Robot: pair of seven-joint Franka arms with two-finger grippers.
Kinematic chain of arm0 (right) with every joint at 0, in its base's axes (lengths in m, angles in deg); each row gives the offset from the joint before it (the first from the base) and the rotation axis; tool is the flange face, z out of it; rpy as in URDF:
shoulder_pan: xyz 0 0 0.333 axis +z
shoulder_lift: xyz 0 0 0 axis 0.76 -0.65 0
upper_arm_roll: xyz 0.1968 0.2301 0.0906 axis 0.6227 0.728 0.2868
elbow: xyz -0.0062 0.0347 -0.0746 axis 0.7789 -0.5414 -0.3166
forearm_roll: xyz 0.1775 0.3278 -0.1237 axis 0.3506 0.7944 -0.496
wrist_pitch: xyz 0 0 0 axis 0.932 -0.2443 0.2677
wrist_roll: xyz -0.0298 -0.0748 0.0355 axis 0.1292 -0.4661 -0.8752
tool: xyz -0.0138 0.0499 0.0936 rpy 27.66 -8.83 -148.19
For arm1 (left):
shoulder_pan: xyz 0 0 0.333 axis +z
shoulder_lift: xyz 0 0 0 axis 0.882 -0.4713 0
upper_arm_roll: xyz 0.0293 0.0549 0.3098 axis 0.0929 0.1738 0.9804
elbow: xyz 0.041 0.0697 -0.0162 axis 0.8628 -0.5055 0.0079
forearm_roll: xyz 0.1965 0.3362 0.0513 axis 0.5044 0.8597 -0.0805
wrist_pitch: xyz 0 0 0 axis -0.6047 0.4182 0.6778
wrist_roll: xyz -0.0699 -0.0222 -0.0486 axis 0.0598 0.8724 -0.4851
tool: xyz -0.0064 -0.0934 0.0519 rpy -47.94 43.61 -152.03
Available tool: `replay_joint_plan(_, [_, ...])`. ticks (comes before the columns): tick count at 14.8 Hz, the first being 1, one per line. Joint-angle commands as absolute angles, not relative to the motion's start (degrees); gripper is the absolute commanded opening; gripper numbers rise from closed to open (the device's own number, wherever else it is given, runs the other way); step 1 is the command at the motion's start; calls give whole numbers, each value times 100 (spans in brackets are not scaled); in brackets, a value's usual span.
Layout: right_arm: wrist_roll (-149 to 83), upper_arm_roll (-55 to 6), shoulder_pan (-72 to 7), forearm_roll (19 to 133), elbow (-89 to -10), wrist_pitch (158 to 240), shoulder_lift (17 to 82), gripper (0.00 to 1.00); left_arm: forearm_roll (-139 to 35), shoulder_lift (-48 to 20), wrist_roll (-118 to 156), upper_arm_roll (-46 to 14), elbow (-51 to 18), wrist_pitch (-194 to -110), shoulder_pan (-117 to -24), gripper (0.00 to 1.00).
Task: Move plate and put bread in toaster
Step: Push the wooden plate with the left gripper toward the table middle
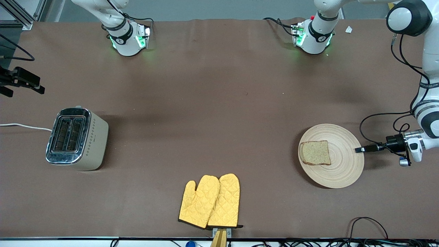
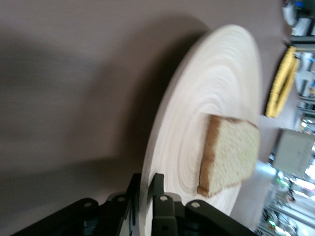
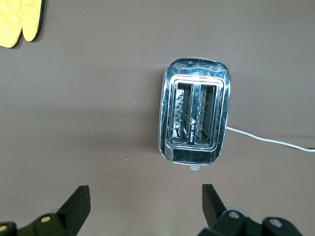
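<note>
Front view: left pincer (image 1: 358, 149) grasping beige ringed plate (image 1: 343, 171) rim; brown bread (image 1: 315, 153) on it; right pincer (image 3: 145, 204) released

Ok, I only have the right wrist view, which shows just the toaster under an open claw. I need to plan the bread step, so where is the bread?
Observer: The bread lies flat on the plate, toward the left arm's end of the table.
Operator: Is the left arm busy?
Observer: Yes. The left claw is shut on the plate's rim, one finger on each face of it.
Operator: Is the slice near that claw?
Observer: No. It sits on the part of the plate toward the toaster, apart from the claw.
</note>
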State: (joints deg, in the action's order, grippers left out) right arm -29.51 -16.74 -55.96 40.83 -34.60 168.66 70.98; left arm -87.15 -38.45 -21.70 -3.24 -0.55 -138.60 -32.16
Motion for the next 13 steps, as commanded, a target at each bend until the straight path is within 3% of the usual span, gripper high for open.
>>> replay_joint_plan(1, [-3008, -1666, -5623, 4171, -3596, 16908, 7219, 100, -8733, -3864, -2132, -552, 204, -13547, -3217, 3])
replay_joint_plan(3, [-3008, -1666, -5614, 4171, -3604, 16890, 7219, 100, -8741, -3882, -2123, -798, 328, -13177, -3270, 3])
replay_joint_plan(8, [-2999, -1666, -5614, 4171, -3595, 16934, 7219, 100, -8750, -3873, -1922, -1765, 363, -13220, -3410, 1])
replay_joint_plan(13, [-2982, -1692, -5658, 4171, -3736, 16846, 7228, 100, -9154, -3794, -1499, -2381, 197, -14176, -4112, 0])
